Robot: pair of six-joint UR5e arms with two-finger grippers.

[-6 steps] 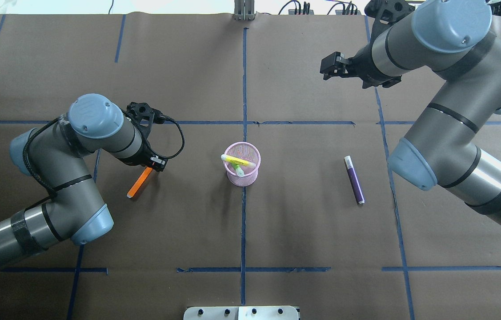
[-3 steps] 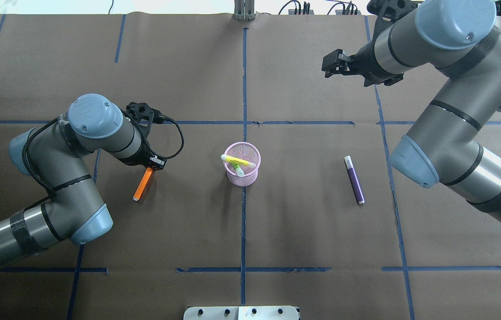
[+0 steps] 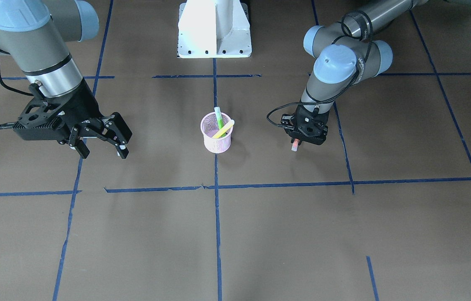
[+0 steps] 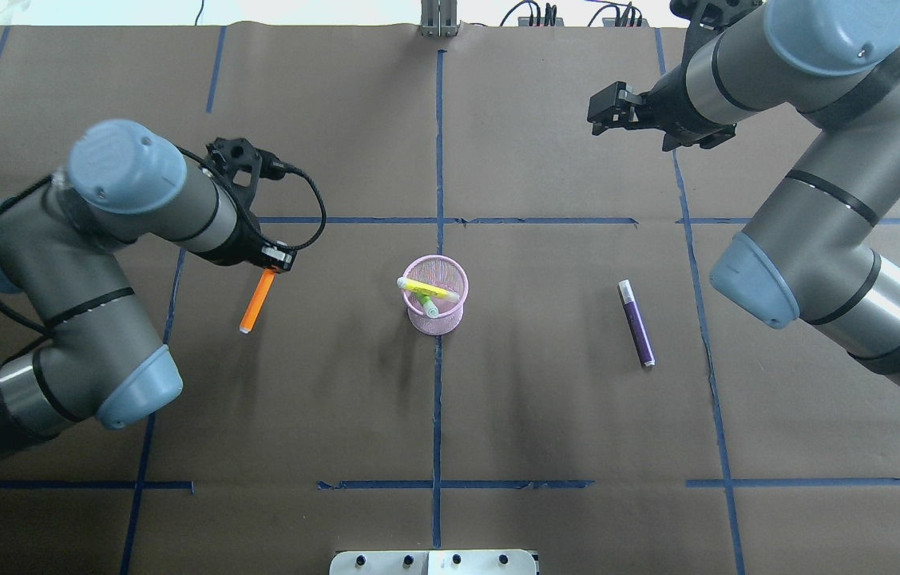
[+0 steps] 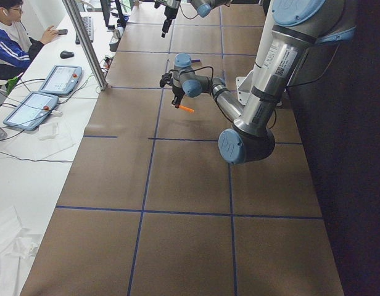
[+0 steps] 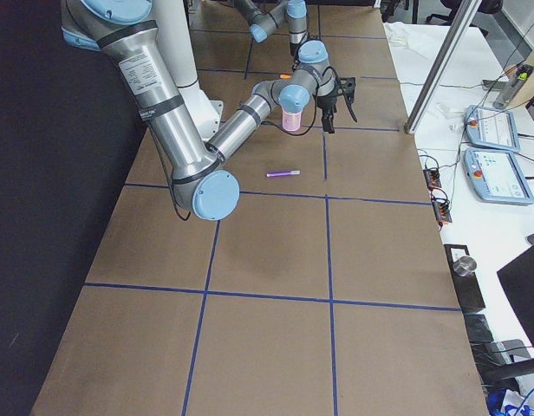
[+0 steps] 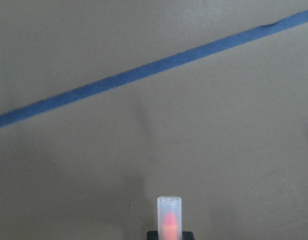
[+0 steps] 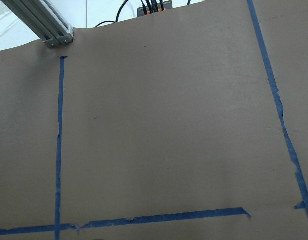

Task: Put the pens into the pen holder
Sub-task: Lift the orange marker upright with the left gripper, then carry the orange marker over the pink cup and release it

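The pink mesh pen holder [image 4: 450,319] [image 3: 214,144] stands at the table's middle. A yellow pen [image 4: 427,288] and a green pen [image 4: 427,304] lean inside it. My left gripper [image 4: 274,259] [image 3: 302,140] is shut on one end of the orange pen [image 4: 255,302], which hangs tilted to the holder's left. Its pale cap [image 7: 169,220] shows in the left wrist view. The purple pen [image 4: 636,323] [image 6: 283,173] lies flat to the holder's right. My right gripper [image 3: 103,152] [image 4: 601,112] hovers open and empty, high over the far right of the table.
The white robot base [image 3: 214,29] stands at the near edge. Blue tape lines grid the brown paper. An aluminium post [image 4: 439,20] rises at the far edge. A person [image 5: 11,37] sits at a side desk with tablets [image 5: 54,80].
My left arm has risen with the orange pen, lifting it off the table. The right gripper has drifted slightly farther away and to the right.
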